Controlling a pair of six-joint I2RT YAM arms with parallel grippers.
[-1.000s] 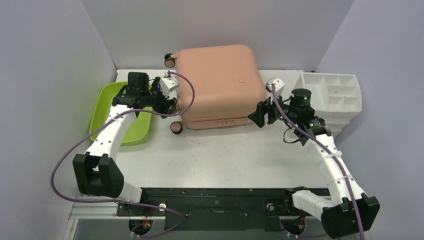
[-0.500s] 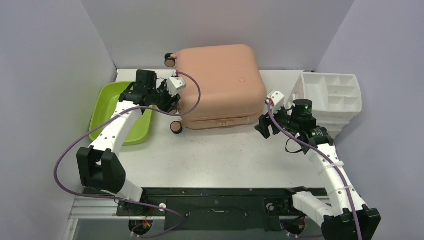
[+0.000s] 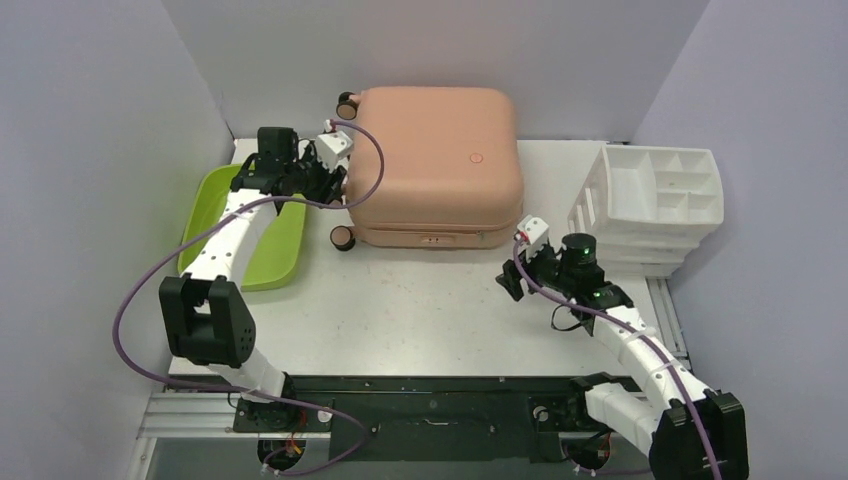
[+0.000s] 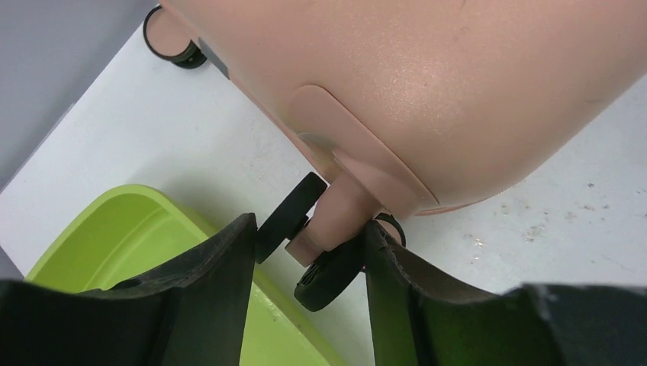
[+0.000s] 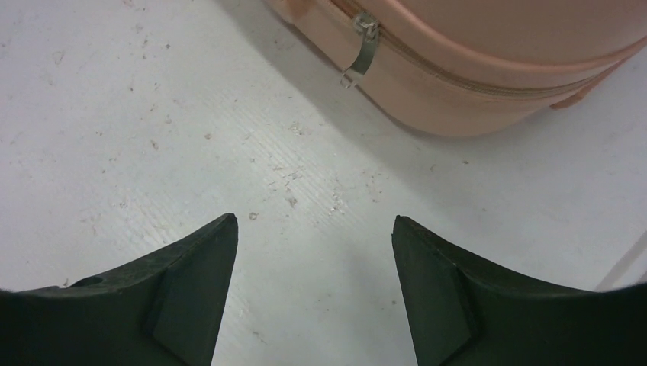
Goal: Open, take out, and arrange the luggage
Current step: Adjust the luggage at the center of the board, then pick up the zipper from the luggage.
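- While zipped shut, lies flat at the far middle of the desk: pink suitcase.
- Sits just left of it: green tub; well to its right, white organizer.
- Clamps a caster wheel on the suitcase's left side: left claw.
- Hangs with jaws apart over bare desk near the zipper pull: right claw.

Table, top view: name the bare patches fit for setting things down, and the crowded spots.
Broadest bare patch: table in front of the luggage, between both arms. Narrower strip between luggage and white organizer. Crowded at left: green tub beside the luggage, left fingers clamping its caster.
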